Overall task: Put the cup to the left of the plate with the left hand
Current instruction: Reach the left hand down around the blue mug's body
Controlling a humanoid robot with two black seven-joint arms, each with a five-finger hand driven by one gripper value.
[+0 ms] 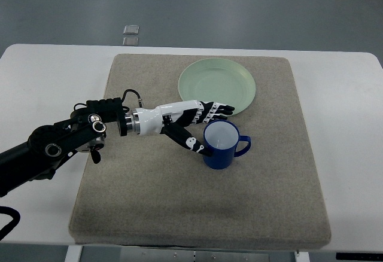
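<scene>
Fingers (216, 111) of the left hand (194, 121) reach around the blue cup (220, 145), the thumb pressed low against its near side and the others spread past its rim; whether they truly clamp it I cannot tell. That cup stands upright on the grey mat (143, 190), just below the green plate (216, 86) and slightly to its right, handle pointing away from the hand. Judging by this, the grasp is only forming, and the carry to the plate's left side remains undone.

I see a grey-beige mat (149, 202) covering the white table (48, 76); two small squares (130, 34), possibly floor fittings, lie beyond its far edge.
</scene>
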